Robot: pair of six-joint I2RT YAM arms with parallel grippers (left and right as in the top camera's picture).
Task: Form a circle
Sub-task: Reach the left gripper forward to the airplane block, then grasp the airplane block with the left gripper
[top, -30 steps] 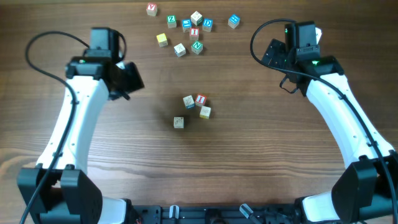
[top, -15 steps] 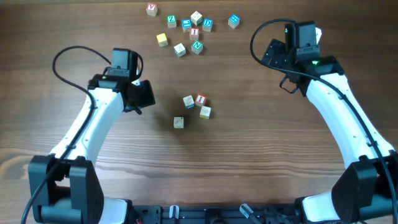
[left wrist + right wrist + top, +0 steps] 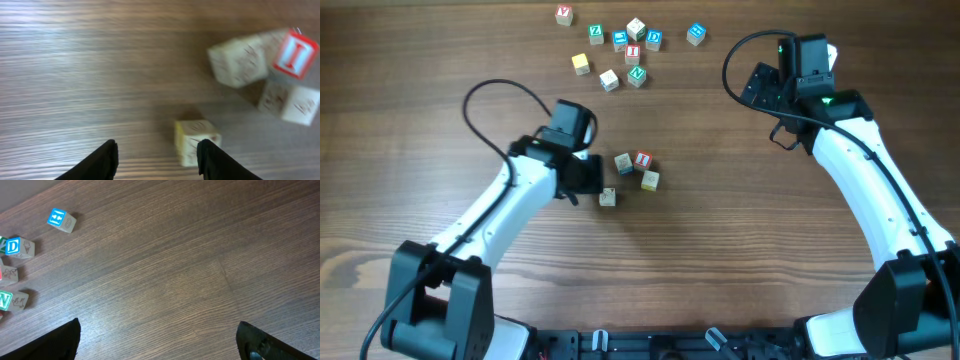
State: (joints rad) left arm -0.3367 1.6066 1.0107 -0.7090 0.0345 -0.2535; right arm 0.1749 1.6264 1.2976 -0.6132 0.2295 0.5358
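Circle [image 3: 647, 179]: not a closed ring. The overhead view shows 4 small wooden cubes near the centre of the table [image 3: 750, 260].
- 3 sit in a tight cluster. The red-I cube [image 3: 642, 159] has a white top face w/ a red frame and a red "I". The cream cube [image 3: 623, 163] is just beside it, on the L arm's side. The pale cube [image 3: 649, 180] is just beside it, on the robot's side.
- The 4th, the lone cube [image 3: 607, 197], lies apart from the cluster, toward the L arm, w/ bare wood between.

L wrist view: the cluster is motion-blurred. The cream and pale cubes have off-white faces w/ faint brown marks, illegible. The "I" sits in a red frame and that cube is tilted in view. The lone cube is yellowish-cream w/ faint marks, also unreadable.

L gripper [image 3: 157, 160]: fingers stand apart, nothing clamped. The lone cube rests on the wood by the tips. Contact: cannot tell. In the overhead view the gripper is just beside the lone cube, on the side away from the cluster.

R gripper [image 3: 157, 347]: jaws spread wide and empty, above bare wood. It is at the far R of the table, well apart from the circle.

Loose scatter [image 3: 634, 52]: at the far edge of the table, well apart from the circle. The R wrist cam catches its fringe, incl. a blue-faced cube [image 3: 61, 220] and a "D" cube [image 3: 17, 246].
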